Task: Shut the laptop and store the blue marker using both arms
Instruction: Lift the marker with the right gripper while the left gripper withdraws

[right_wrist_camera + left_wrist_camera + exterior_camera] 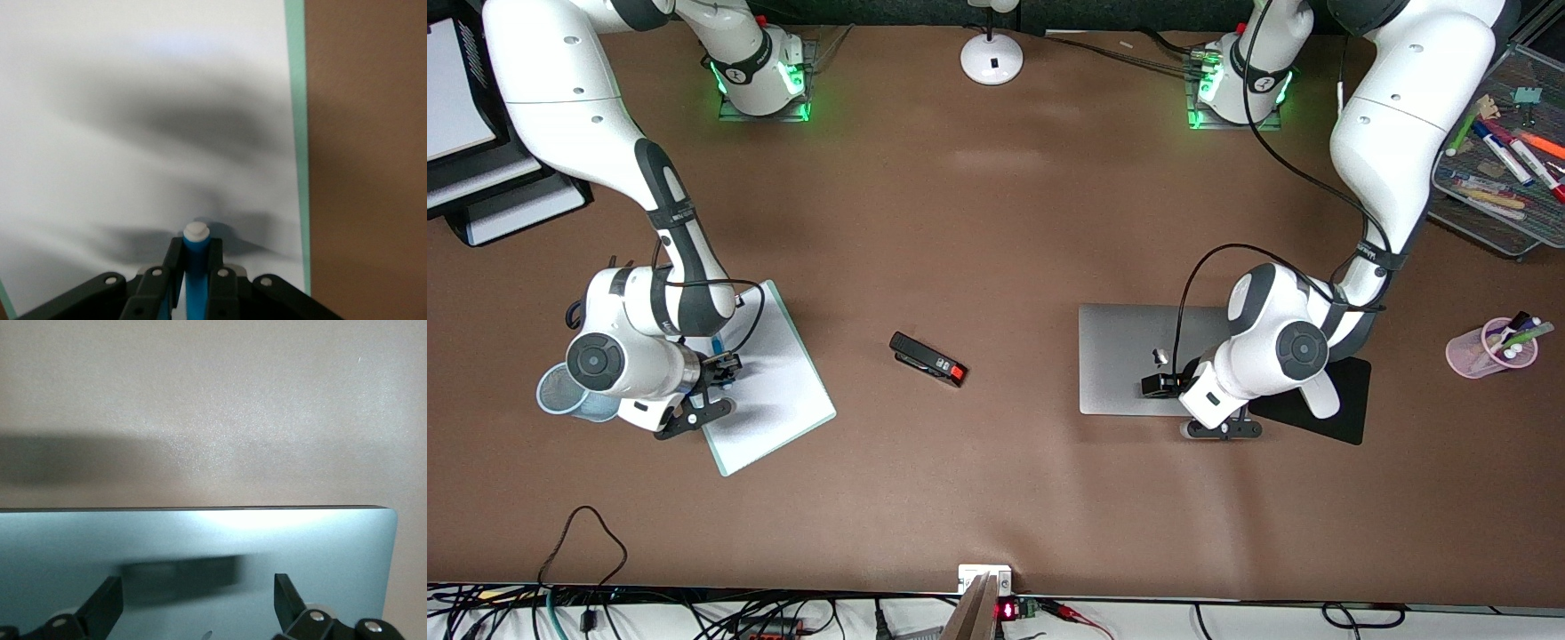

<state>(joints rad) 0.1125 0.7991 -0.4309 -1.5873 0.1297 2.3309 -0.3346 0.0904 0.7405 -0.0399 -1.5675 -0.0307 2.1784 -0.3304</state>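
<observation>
The silver-grey laptop [1129, 356] lies closed and flat toward the left arm's end of the table; its lid fills the lower part of the left wrist view [200, 540]. My left gripper [1161, 384] is over the lid, open and empty, with its fingers [107, 603] spread wide just above the surface. My right gripper [725, 366] is shut on the blue marker [718, 344], holding it roughly level over a white notepad [778, 382]. The marker's white end [196, 231] sticks out between the fingers [175, 257].
A black stapler [927, 359] lies mid-table. A clear blue cup [560, 391] sits under the right arm beside the notepad. A black mouse pad [1343, 400] lies beside the laptop. A pink cup of pens [1498, 348] and a mesh tray [1494, 213] stand at the left arm's end.
</observation>
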